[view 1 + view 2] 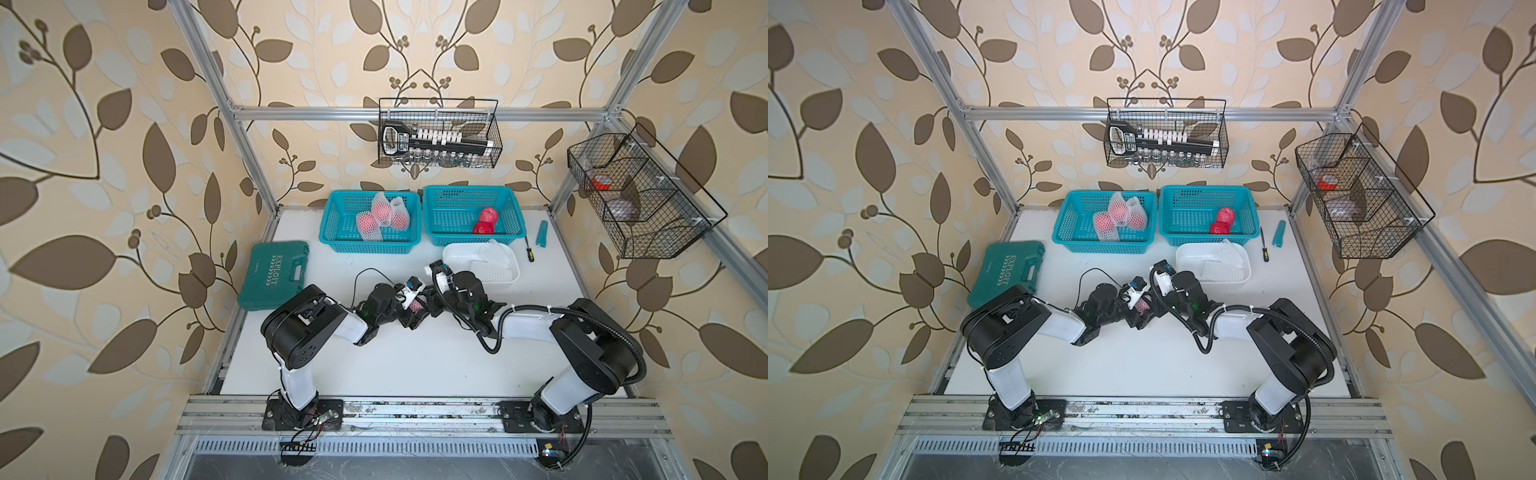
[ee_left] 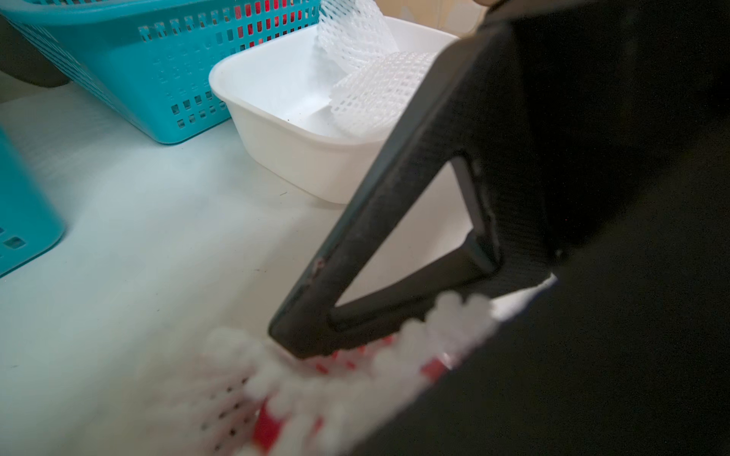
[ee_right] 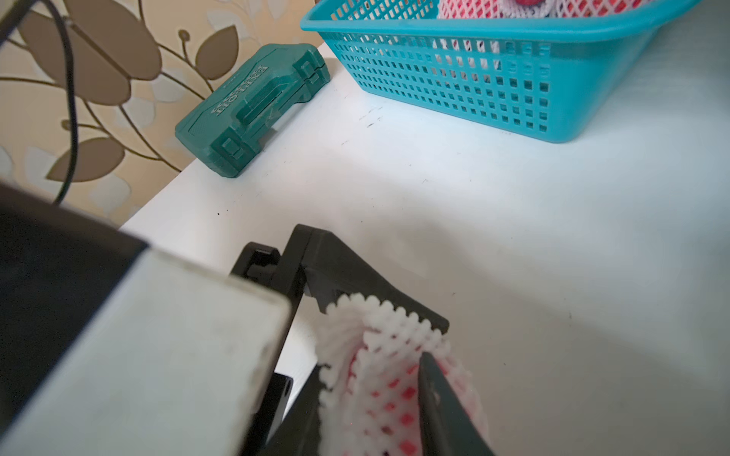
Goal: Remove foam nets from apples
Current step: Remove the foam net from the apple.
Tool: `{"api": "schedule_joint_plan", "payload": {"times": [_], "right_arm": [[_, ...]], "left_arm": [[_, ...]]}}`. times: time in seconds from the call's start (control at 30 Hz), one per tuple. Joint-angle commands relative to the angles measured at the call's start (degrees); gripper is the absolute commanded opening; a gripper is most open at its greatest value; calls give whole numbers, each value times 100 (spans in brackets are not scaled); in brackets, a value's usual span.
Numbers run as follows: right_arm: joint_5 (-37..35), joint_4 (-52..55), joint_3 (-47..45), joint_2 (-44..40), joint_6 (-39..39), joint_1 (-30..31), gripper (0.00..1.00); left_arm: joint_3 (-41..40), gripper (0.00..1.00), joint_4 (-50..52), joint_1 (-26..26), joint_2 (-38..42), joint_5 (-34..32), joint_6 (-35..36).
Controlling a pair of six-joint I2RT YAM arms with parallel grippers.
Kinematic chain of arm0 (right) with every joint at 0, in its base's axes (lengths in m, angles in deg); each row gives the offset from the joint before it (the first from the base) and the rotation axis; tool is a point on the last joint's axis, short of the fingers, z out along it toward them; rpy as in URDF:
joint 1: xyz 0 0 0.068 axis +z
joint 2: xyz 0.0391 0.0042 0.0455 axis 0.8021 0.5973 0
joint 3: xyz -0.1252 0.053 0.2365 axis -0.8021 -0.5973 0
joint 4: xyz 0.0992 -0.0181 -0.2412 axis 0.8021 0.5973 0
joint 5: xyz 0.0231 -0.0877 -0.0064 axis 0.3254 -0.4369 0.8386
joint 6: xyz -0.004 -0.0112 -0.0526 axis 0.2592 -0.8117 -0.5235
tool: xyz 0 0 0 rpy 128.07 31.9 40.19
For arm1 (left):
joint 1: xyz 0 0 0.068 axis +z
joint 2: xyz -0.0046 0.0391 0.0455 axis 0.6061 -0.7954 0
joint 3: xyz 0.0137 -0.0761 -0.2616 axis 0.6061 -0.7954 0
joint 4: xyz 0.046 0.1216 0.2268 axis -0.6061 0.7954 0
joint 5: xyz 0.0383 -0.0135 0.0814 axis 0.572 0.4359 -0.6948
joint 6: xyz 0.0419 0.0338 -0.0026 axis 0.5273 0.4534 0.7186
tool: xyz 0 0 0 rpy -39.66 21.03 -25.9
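Stripping is underway: apple (image 1: pixel 415 306) clasped by left pincer (image 1: pixel 1140 309), foam net (image 3: pixel 379 355) pinched by right pincer (image 3: pixel 432 343), pull-apart likely needed next.

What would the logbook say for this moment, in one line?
left jaws: holding netted apple | right jaws: pinching its net | tray: two nets

Rear of table (image 1: pixel 415 365), my left: left basket (image 1: pixel 332 235), 3 netted apples (image 1: pixel 365 224) inside. Beside it: right basket (image 1: pixel 432 199), 2 bare apples (image 1: pixel 488 218) inside. Before that: tray (image 1: pixel 453 251), 2 nets (image 1: pixel 494 254) inside. My far left: toolcase (image 1: pixel 274 274). Centre: wrapped apple (image 1: pixel 415 306).
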Motion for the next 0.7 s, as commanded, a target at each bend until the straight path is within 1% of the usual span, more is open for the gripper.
{"api": "schedule_joint_plan", "payload": {"times": [0.0, 0.07, 0.1, 0.13, 0.17, 0.2, 0.27, 0.3, 0.33, 0.4, 0.47, 0.63, 0.67], "right_arm": [[92, -80, 58, -100, -56, 11, 25], [96, -34, 64, -169, -70, 16, 22], [125, -31, 56, -219, -88, 10, 19], [132, -22, 41, -264, -100, 12, 17], [111, -10, 55, -300, -108, 10, 17], [97, 12, 51, -342, -115, 9, 17], [101, 51, 81, -399, -143, 9, 15], [100, 70, 90, -424, -147, 9, 12], [92, 80, 97, -456, -146, 9, 5], [79, 89, 100, -517, -145, 13, 1], [42, 101, 99, -583, -153, 9, 1], [-157, 293, 174, -805, -196, 10, 1], [-184, 312, 187, -868, -192, 7, 1]], "left_arm": [[73, 87, -103, -48, 245, 19, 91], [68, 88, -103, -46, 260, -10, 91], [72, 87, -103, -44, 256, -23, 87], [92, 90, -95, -44, 281, -25, 63], [127, 97, 16, -47, 342, -4, 46], [189, 99, 182, -49, 401, 61, 65], [373, 99, 670, -47, 541, 190, 24], [398, 99, 838, -44, 629, 269, 21], [372, 99, 898, -46, 737, 320, -9], [190, 99, 785, -50, 981, 313, -33], [-8, 99, 772, -47, 1293, 218, 42], [-254, 99, 1188, -46, 2003, -122, 151], [-390, 99, 1076, -48, 2231, -205, 152]]}}
